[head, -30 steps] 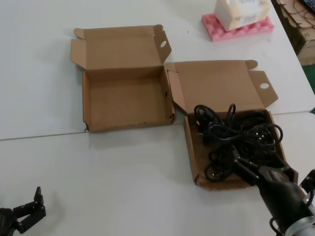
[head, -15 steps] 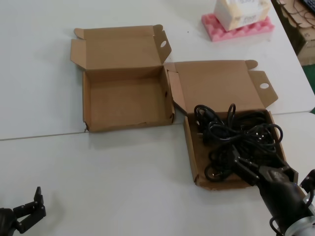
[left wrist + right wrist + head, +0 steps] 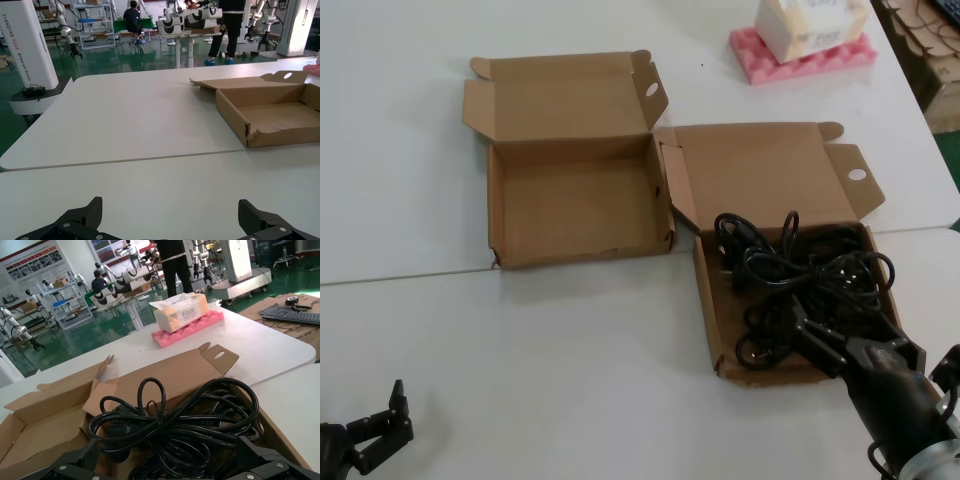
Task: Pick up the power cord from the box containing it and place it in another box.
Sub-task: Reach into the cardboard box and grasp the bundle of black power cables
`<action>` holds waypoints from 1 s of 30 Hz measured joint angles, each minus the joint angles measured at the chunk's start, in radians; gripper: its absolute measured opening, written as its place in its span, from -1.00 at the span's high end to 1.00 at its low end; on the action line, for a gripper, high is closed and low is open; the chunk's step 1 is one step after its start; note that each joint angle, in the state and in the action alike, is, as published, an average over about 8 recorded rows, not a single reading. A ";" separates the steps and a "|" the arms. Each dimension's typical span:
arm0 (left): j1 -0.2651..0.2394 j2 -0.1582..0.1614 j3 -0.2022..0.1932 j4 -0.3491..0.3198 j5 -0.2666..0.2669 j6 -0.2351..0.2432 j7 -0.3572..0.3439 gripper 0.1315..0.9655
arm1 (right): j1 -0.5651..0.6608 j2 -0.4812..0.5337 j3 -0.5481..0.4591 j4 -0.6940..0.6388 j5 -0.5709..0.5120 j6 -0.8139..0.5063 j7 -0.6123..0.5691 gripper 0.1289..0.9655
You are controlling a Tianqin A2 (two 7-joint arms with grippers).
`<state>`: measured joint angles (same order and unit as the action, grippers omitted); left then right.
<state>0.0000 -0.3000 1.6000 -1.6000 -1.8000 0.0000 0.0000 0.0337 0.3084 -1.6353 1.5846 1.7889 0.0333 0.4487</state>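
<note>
Head view: the power cord point(image 3: 800, 285) lies tangled in the box point(image 3: 712, 325) at four o'clock. The right gripper point(image 3: 810, 335), jaws wide, hovers above it. The empty box point(image 3: 496, 215) sits at eleven o'clock.

Left wrist view: the left gripper point(image 3: 170, 220) spread wide above the table point(image 3: 125, 115).

Right wrist view: the cord fills the box.

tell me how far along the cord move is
Nothing is finished yet: the power cord lies coiled in the right-hand box, and the other box beside it holds nothing. In hand: the right hand is open over the near edge of the tangle, not gripping. Left to do: close on the cord, lift it, carry it across and drop it in. The left hand waits open at the near left.
</note>
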 joint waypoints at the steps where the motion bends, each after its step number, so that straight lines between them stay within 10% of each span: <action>1: 0.000 0.000 0.000 0.000 0.000 0.000 0.000 -1.00 | 0.000 0.000 0.000 0.000 0.000 0.000 0.000 -1.00; 30: 0.000 0.000 0.000 0.000 0.000 0.000 0.000 -1.00 | 0.000 0.000 0.000 0.000 0.000 0.000 0.000 -1.00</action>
<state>0.0000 -0.3000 1.6000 -1.6000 -1.8000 0.0000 0.0000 0.0337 0.3084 -1.6353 1.5846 1.7889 0.0333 0.4487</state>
